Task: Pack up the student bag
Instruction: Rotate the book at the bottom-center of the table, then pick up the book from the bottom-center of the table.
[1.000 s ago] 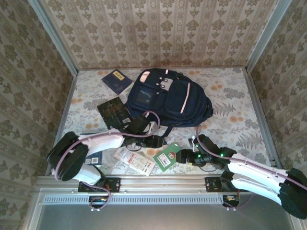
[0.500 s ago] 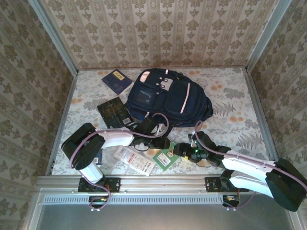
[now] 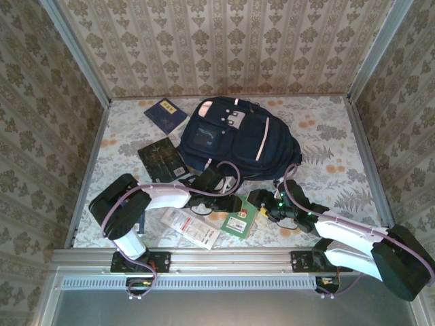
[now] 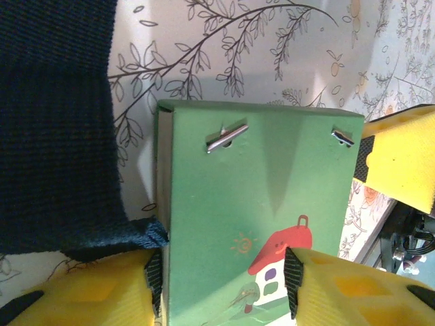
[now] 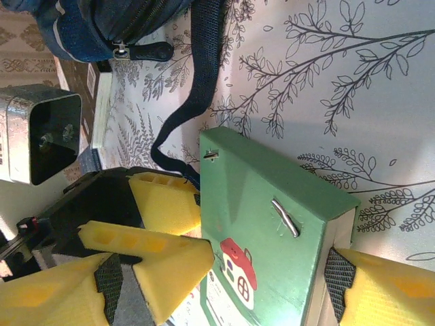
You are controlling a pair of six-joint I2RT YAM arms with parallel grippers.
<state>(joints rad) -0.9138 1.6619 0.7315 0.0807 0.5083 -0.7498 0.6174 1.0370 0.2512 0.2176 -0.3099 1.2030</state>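
Where the two grippers meet: near centre of the floral table [image 3: 326, 176], over the green book [image 3: 239, 221].
Left gripper [image 4: 224, 291]: partly closed, one pad beside the green book's edge, the other over its cover; the book lies flat on the table.
Bag strap [image 4: 61, 149]: its frayed end touches the left finger [image 4: 88, 299].
Student bag [image 3: 238, 139]: lies flat at far centre, just beyond both grippers, with the strap trailing toward them.
Right gripper [image 3: 255, 206]: jaws wide apart, nothing held; one pad sits beside the book's stapled corner.

no readable text, blue book [image 3: 165, 114] label blurred, white packet [image 3: 192, 227] print too small
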